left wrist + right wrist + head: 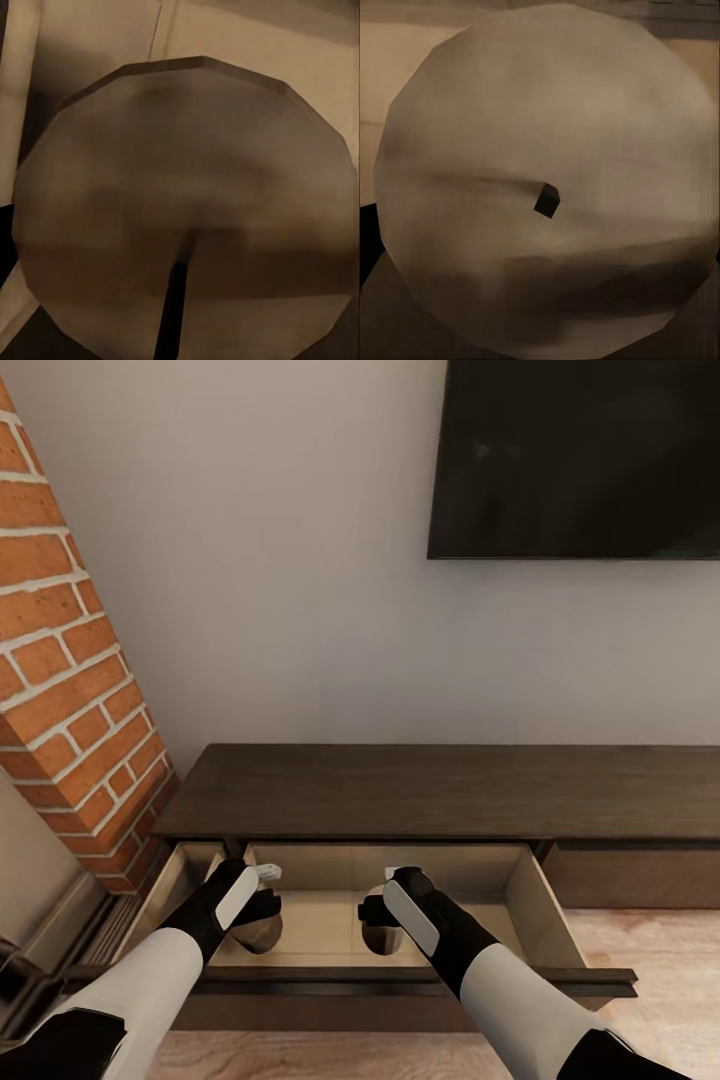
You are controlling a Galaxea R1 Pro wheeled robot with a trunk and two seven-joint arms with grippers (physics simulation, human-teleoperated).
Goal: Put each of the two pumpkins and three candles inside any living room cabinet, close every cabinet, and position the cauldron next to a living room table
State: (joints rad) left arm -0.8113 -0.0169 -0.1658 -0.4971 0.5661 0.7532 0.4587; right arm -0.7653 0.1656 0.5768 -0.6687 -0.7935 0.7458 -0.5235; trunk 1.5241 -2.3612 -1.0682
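Observation:
The cabinet (420,790) is a long, low dark-brown console, and its left drawer (545,920) is pulled out, pale beige inside. Both arms reach down into that drawer. My left gripper (262,895) is shut on a grey-tan candle (258,933), whose flat top (187,210) sits very close to the left wrist camera. A second candle (378,937) sits in my right gripper (385,905), which is shut on it. This one's flat top and small dark wick (547,200) face the right wrist camera. The fingers are hidden behind the hands. The pumpkins and the cauldron are out of view.
A red brick column (70,690) stands at the left, close to the drawer's left end. A dark television (575,455) hangs on the pale wall above the cabinet. The drawer's dark front panel (400,982) lies near me, with wood floor (640,940) to the right.

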